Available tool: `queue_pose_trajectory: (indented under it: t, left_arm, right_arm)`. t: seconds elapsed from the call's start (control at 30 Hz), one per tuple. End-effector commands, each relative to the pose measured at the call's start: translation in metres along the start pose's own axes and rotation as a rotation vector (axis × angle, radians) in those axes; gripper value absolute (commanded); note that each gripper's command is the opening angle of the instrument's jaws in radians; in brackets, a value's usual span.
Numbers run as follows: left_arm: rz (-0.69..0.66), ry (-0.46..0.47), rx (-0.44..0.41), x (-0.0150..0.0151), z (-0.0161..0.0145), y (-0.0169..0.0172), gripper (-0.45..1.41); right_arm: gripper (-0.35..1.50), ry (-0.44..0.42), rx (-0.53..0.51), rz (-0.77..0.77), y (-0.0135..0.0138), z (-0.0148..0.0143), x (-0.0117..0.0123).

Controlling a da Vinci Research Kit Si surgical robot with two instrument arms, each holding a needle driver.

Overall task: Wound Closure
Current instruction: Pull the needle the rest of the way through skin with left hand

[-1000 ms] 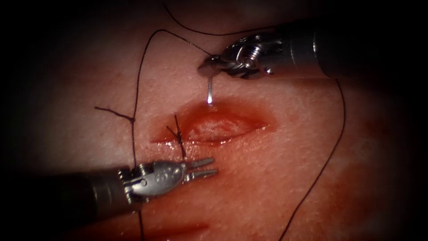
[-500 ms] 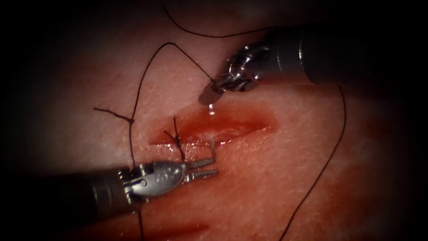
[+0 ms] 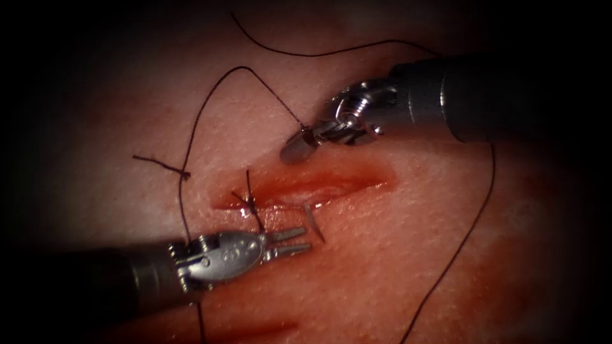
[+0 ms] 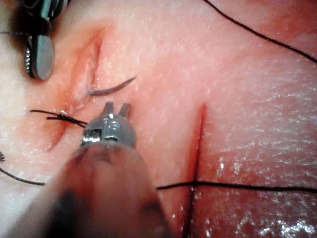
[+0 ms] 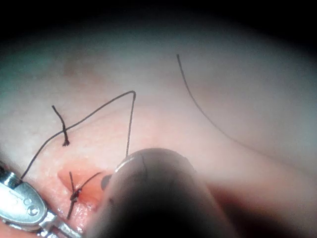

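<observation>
The cut (image 3: pixel 331 181) runs across the tissue, with one tied stitch (image 3: pixel 254 202) near its left end. The needle is in the tissue. Its pointed end (image 3: pixel 312 222) sticks out of the near edge, just right of the stitch, and shows as a curved sliver (image 4: pixel 111 87). My right tool (image 3: pixel 296 148) rests at the far edge where the needle went in, and the needle's rear end is hidden under it. Thread (image 3: pixel 210 108) arcs left from that tool. My left tool (image 3: pixel 296 239) lies just beside the needle's point, jaws slightly open, holding nothing.
A knot with a short tail (image 3: pixel 183 173) sits on the thread left of the cut. A long strand (image 3: pixel 484 191) hangs down the right side. A streak of red fluid (image 3: pixel 255 331) marks the near tissue, along with a second thin red line (image 4: pixel 198 144).
The right tool has driven the needle down into the far edge. The needle's point has come out of the near edge and risen further. The left tool has stayed still.
</observation>
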Motion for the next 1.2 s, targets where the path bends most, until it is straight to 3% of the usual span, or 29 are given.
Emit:
queue_pose_trajectory:
  t: [0.03,0.1,0.33,0.43,0.63,1.2]
  left_arm:
    - [0.001,0.001,0.0,-0.0001,0.0007,0.0001,0.01]
    - [0.001,0.0,-0.001,-0.0001,0.0006,0.0002,0.01]
    - [-0.001,-0.001,-0.003,0.0003,0.0002,-0.0001,0.06]
    - [-0.006,0.017,0.005,0.0007,-0.0001,-0.0005,0.24]
    - [0.134,0.189,0.101,0.002,-0.0007,-0.0015,0.39]
    - [0.235,0.234,0.142,0.0041,0.0013,-0.004,0.27]
  right_arm:
    - [1.14,0.05,-0.025,-0.074,0.0014,0.0003,-0.0001]
    - [1.3,0.142,-0.038,-0.162,0.0026,0.0001,-0.0001]
    - [1.33,0.334,-0.008,-0.311,0.0054,-0.002,-0.0017]
    - [1.33,0.378,-0.012,-0.306,0.0058,-0.0029,-0.002]
    - [1.31,0.413,-0.031,-0.299,0.006,-0.0045,-0.0027]
    - [1.26,0.509,-0.068,-0.303,0.0062,-0.0054,-0.0055]
